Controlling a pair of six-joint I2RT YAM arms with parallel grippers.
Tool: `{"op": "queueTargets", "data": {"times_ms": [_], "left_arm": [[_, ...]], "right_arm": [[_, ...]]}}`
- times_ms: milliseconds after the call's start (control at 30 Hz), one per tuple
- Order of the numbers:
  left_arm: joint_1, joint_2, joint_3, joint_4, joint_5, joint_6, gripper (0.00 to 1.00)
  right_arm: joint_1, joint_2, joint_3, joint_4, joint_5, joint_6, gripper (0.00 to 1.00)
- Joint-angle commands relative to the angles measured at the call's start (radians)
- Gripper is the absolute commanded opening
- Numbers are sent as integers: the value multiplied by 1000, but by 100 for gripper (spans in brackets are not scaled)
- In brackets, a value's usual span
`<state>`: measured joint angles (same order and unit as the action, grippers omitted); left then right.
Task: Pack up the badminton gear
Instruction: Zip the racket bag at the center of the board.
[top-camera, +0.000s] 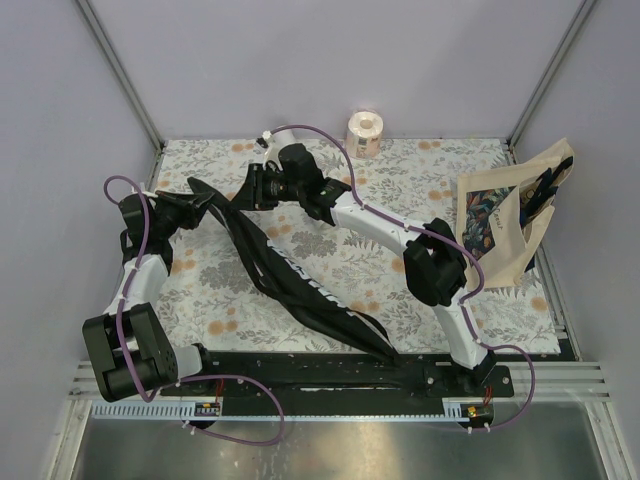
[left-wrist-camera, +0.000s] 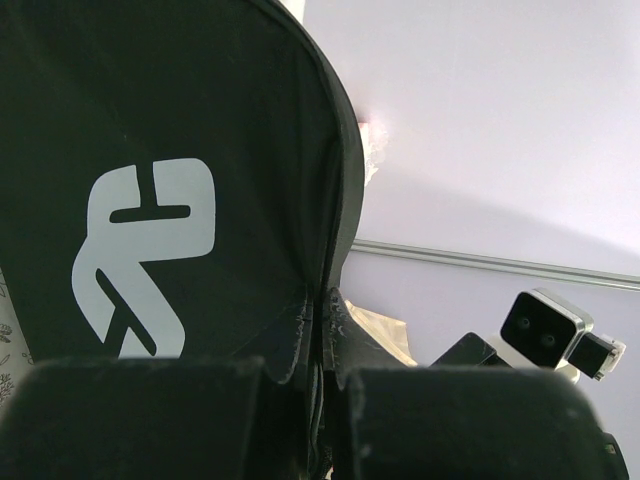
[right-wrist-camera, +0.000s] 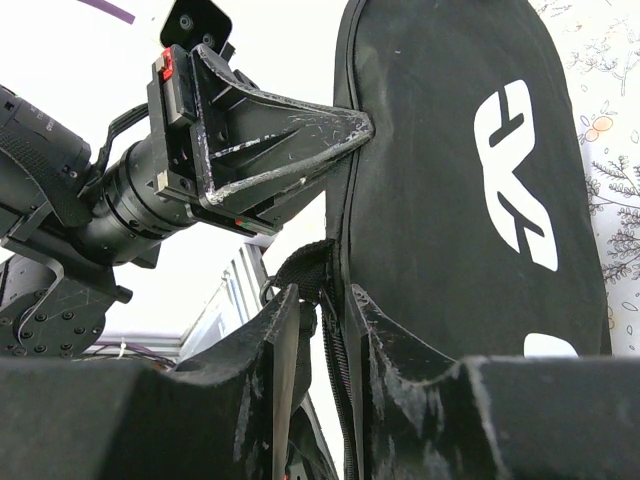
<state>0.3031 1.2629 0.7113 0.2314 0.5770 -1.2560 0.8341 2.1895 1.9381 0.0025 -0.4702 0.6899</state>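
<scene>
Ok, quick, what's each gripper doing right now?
Left gripper: closed, fingers pinching the edge of the racket bag.
Right gripper: partly open, closing on the racket bag.

A long black fabric racket bag (top-camera: 300, 285) with white lettering along its side is laid diagonally across the flower-patterned table (top-camera: 430, 170). Its narrow end is set at the near side, towards the right. Its wide end is raised off the surface at the far left. A large white logo is printed on the wide end's panel. The raised end is held upright by its seamed rim, which is pinched by the left gripper (left-wrist-camera: 325, 345) while the right gripper (right-wrist-camera: 325, 310) closes on it.
</scene>
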Motion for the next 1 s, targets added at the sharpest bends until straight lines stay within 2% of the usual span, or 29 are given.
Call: {"op": "queueTargets", "data": {"times_ms": [0,567,600,667,733,833,967], "left_arm": [[-2,3,-10,19,23,7,0],[-12,4,-7,13,11,4,0],[-10,3,-9,13,12,4,0],[-10,3,-9,13,9,7,0],[-10,3,-10,11,9,6,0],[-9,3,8,-27,0,21,0],[-2,16,118,-298,-110,110,0]], "right_arm": [[13,-5,15,4,18,-7,33],[22,-37,-37,4,42,-18,31],[22,-40,-39,2,47,-21,29],[23,-40,-41,2,47,-21,21],[23,-42,-41,4,45,-20,3],[23,-69,-65,5,54,-20,0],[20,-145,-129,-34,102,-50,0]]}}
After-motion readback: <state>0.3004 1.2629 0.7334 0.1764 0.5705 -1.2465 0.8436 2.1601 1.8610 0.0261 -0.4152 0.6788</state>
